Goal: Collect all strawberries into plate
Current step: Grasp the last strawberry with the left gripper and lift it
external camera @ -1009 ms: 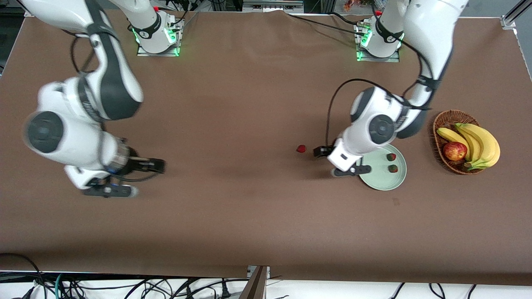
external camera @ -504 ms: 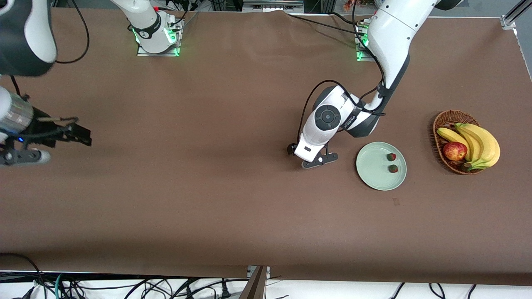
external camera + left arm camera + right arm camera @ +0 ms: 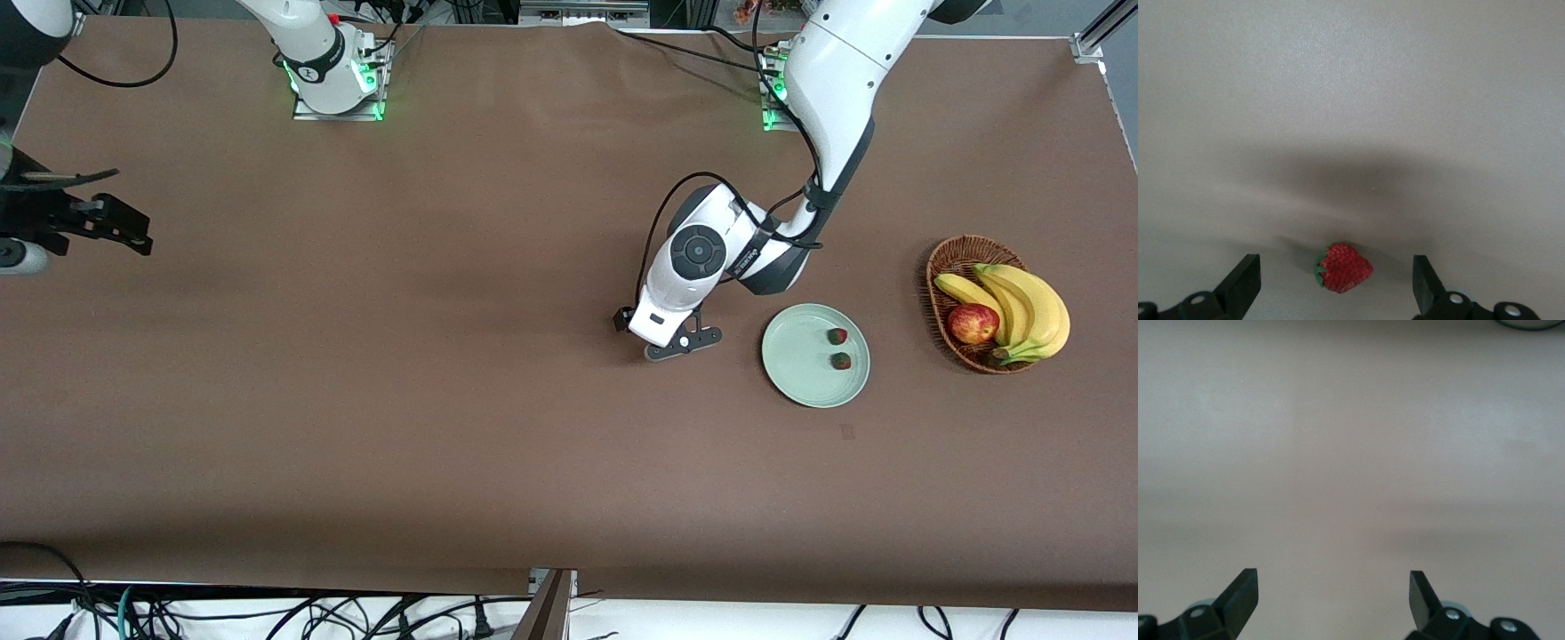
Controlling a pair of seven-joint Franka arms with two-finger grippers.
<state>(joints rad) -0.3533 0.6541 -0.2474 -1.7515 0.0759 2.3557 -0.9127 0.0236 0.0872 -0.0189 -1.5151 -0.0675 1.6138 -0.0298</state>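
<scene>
The pale green plate [image 3: 796,366] lies toward the left arm's end of the table and holds two strawberries [image 3: 837,336] [image 3: 840,360]. My left gripper [image 3: 653,331] is low over the table beside the plate, toward the right arm's end, and hides the third strawberry in the front view. In the left wrist view that strawberry [image 3: 1343,268] lies on the cloth between the fingers of my open left gripper [image 3: 1335,283], touching neither. My right gripper [image 3: 120,227] is open and empty at the right arm's end of the table, with only bare cloth under it in the right wrist view [image 3: 1331,590].
A brown wicker basket [image 3: 953,256] with bananas [image 3: 1022,302] and a red apple [image 3: 973,323] stands beside the plate, at the left arm's end. The left arm's cable [image 3: 662,213] loops above its wrist. The table edge is close to my right gripper.
My left gripper moved from the plate's edge to over the third strawberry, then held still. My right arm swung away to its end of the table, farther from the front camera.
</scene>
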